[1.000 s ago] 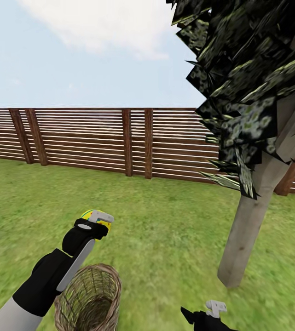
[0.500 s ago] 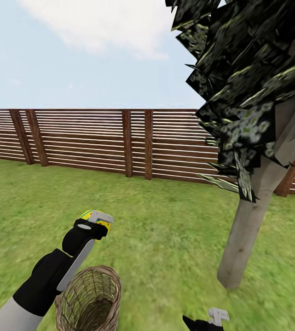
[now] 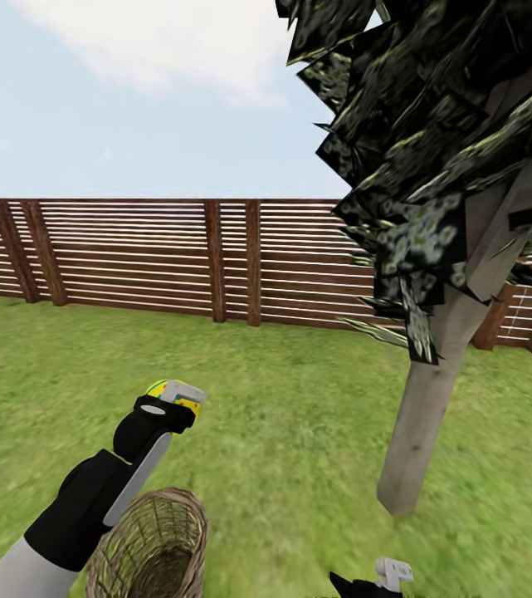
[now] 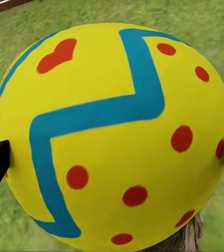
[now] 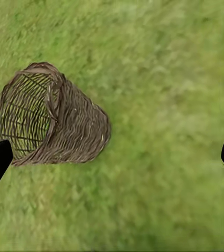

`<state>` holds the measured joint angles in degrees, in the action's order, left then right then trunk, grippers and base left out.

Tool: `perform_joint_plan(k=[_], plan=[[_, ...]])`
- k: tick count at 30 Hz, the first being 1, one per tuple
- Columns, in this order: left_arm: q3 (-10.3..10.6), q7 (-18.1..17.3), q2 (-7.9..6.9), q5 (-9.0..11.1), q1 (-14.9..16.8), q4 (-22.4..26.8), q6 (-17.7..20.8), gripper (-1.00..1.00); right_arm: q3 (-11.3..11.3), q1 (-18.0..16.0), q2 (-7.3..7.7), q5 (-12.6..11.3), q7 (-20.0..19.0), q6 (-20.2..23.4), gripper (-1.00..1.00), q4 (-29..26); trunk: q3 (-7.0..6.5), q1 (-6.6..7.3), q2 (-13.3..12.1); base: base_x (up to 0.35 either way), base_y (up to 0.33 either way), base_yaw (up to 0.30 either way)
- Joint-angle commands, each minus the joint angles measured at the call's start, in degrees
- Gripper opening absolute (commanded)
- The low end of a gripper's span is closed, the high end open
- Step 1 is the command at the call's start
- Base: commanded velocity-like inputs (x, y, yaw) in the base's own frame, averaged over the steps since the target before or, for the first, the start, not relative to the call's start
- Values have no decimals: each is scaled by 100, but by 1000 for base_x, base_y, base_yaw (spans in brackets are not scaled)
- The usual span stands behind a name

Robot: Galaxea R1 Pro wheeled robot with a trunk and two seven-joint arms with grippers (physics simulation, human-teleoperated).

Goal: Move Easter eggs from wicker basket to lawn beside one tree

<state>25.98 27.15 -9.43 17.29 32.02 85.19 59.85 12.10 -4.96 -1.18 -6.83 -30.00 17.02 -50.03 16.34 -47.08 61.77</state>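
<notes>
left end effector (image 3: 184, 395) pinching a glossy yellow egg with blue zigzag and red dots (image 4: 114, 136), raised above the mottled green lawn (image 3: 282, 432). open-woven brown wicker basket (image 3: 145, 548) lies just below and behind it; pale grey-brown tree trunk (image 3: 419, 432) well off to its right. right end effector (image 5: 112, 152) spread wide, over grass beside the basket.

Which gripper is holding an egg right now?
The left gripper: a yellow egg with blue zigzag and red dots sits between its fingers. The right gripper is open, empty.
</notes>
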Motion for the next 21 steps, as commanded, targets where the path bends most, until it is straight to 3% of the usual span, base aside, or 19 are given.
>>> perform_joint_plan(k=[1,16,21], plan=[[13,62,-7,61,6,6,15,-100,21,-5,-10,-48,-23,22,100,8,-11,22,-37,0,0,-270],[18,62,-15,73,6,7,15,-100,20,-5,-11,-46,-23,-24,100,32,-280,352,-638,0,0,-267],[15,62,-15,66,6,6,15,-100,20,-5,-19,-46,-23,-31,100,77,-370,461,-839,0,0,-61]])
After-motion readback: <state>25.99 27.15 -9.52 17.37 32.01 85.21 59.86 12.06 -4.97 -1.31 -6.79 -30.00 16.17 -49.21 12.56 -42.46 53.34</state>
